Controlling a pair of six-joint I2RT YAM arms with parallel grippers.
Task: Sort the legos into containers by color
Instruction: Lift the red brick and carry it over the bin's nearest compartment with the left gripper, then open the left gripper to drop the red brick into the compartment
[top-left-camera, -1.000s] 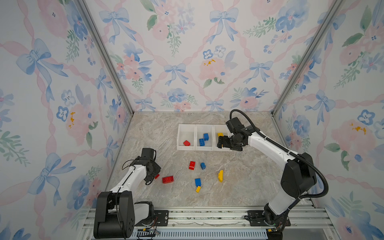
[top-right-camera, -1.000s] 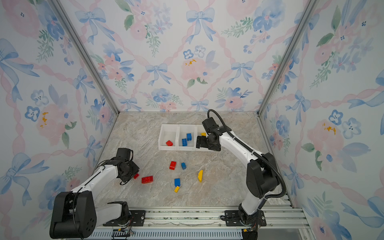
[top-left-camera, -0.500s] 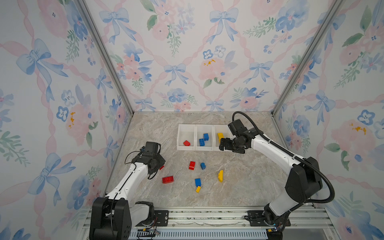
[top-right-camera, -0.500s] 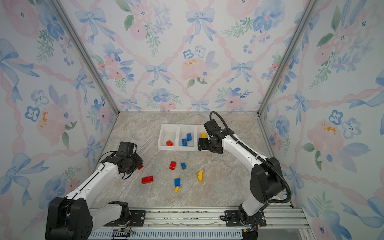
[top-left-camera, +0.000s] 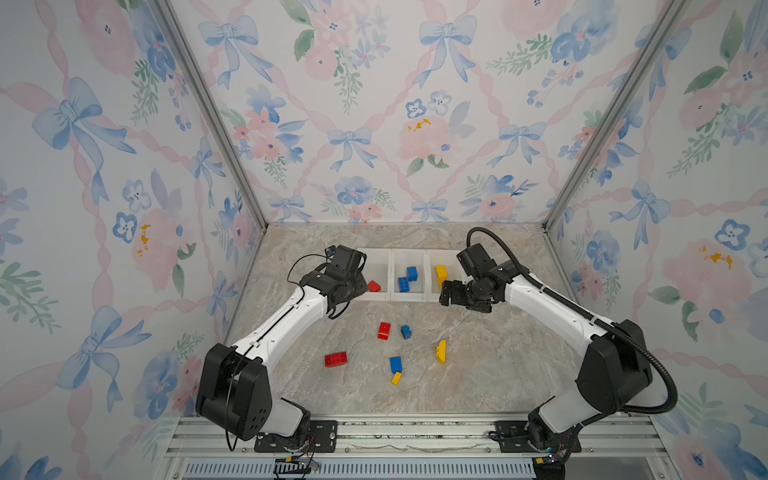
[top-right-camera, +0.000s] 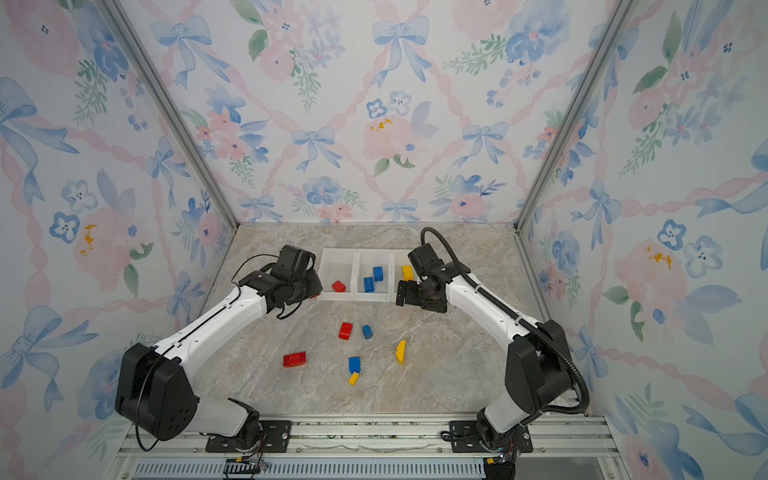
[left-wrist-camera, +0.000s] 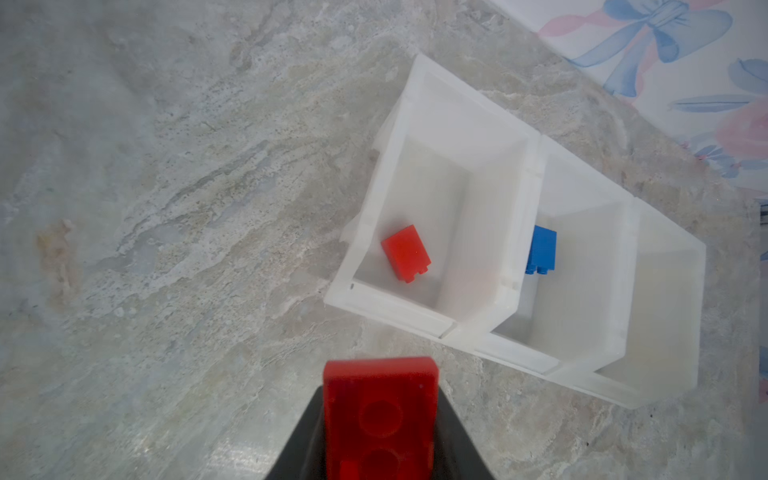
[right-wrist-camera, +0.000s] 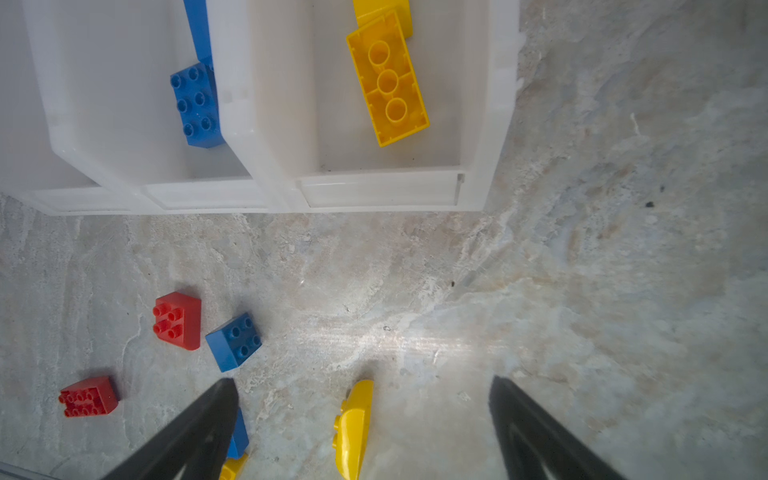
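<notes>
My left gripper (top-left-camera: 356, 287) is shut on a red lego (left-wrist-camera: 380, 415) and hovers at the front left corner of the three joined white containers (top-left-camera: 390, 297). The left container (left-wrist-camera: 386, 305) holds one red lego (top-left-camera: 374, 286), the middle one two blue legos (top-left-camera: 407, 277), the right one yellow legos (right-wrist-camera: 386, 79). My right gripper (top-left-camera: 451, 293) stands open and empty in front of the right container. Its fingers (right-wrist-camera: 208, 419) frame a curved yellow lego (right-wrist-camera: 353, 424) lying on the table below.
Loose on the marble table lie two red legos (top-left-camera: 384, 331) (top-left-camera: 336, 359), two blue legos (top-left-camera: 406, 331) (top-left-camera: 395, 364), the curved yellow lego (top-left-camera: 441, 351) and a small yellow lego (top-left-camera: 396, 377). Floral walls close in three sides.
My left arm has swung from the table's left side up to the left container, carrying the red lego. My right gripper has drawn back a little from the right container.
</notes>
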